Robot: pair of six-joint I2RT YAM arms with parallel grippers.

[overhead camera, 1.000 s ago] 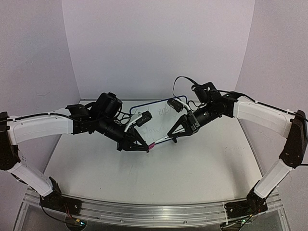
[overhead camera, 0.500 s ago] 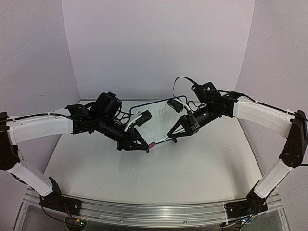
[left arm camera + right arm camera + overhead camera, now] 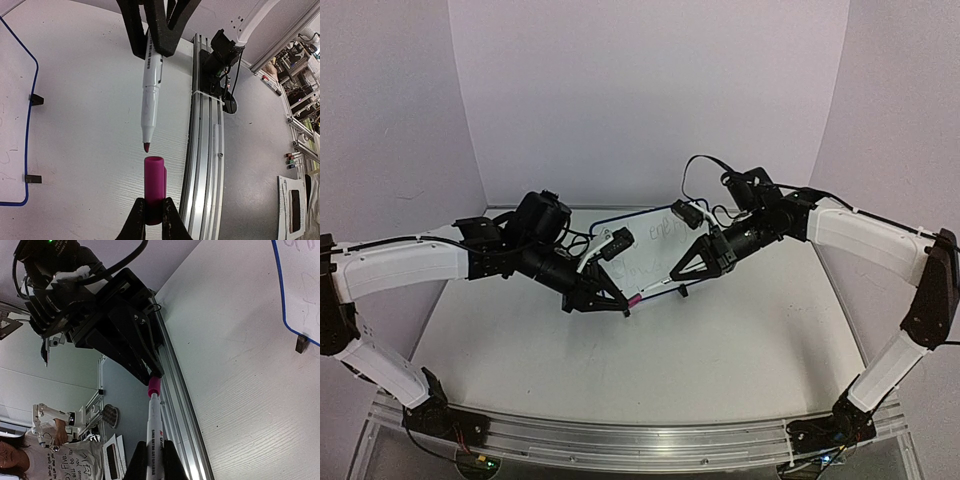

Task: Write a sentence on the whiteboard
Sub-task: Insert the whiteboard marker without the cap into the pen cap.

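The whiteboard (image 3: 645, 232) with a thin blue frame stands at the back middle of the table, with the faint handwritten sentence (image 3: 662, 229) on it, partly hidden by both arms. Its blue edge shows in the left wrist view (image 3: 31, 95) and the right wrist view (image 3: 290, 290). My left gripper (image 3: 628, 306) is shut on a magenta marker cap (image 3: 154, 187). My right gripper (image 3: 677, 274) is shut on the white marker (image 3: 151, 85). The marker's dark red tip points at the cap's open end with a small gap. In the right wrist view the marker (image 3: 155, 440) meets the cap (image 3: 153, 387).
The aluminium rail (image 3: 620, 440) runs along the table's near edge. Purple walls enclose the table at the back and sides. A black cable (image 3: 695, 170) loops above the right wrist. The board's black feet (image 3: 34, 100) rest on the white tabletop.
The right gripper with the marker has shifted slightly up and right. The left gripper with the cap has edged a little left. The gap between tip and cap stays small.
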